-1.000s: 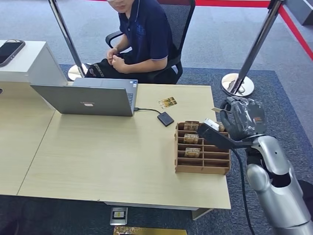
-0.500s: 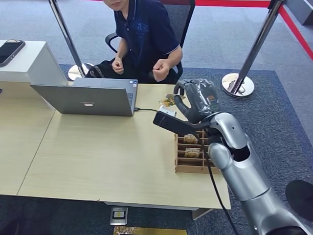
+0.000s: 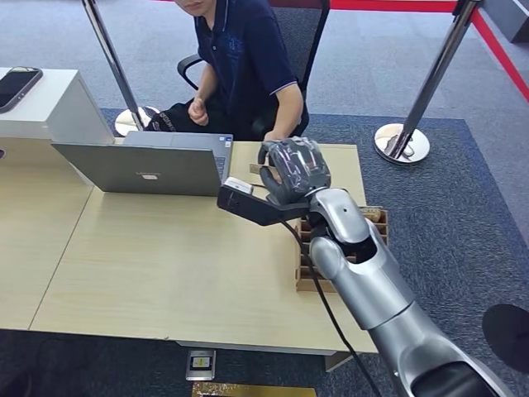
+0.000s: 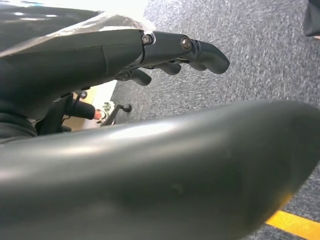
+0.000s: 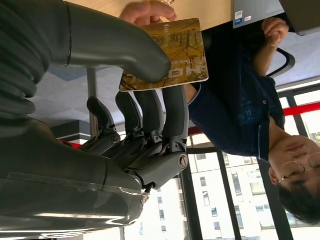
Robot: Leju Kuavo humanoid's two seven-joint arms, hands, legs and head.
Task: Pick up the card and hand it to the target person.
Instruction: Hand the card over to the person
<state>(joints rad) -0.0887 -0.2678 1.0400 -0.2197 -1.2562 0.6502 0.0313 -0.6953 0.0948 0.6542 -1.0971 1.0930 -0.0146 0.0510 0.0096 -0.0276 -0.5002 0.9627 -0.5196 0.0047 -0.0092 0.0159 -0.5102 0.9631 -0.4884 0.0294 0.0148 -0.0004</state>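
A gold-printed card (image 5: 177,50) is pinched between the thumb and fingers of my right hand (image 3: 293,169), which is raised over the far side of the table (image 3: 156,265). The seated person (image 3: 250,58) in a dark blue shirt leans in behind the table. The person's hand (image 5: 149,11) reaches to the card's far edge; I cannot tell whether it grips the card. My left hand (image 4: 162,47) hangs over grey carpet with its fingers extended and nothing in them.
A wooden slotted card rack (image 3: 374,219) stands at the table's right end, partly hidden by my right arm. An open grey laptop (image 3: 150,165) sits at the back left. A phone (image 3: 17,83) lies on a white box. Two stanchion posts (image 3: 431,83) stand behind.
My right arm has swung left from above the card rack toward the person, carrying the card. The person has leaned forward and stretched one hand out to the card.
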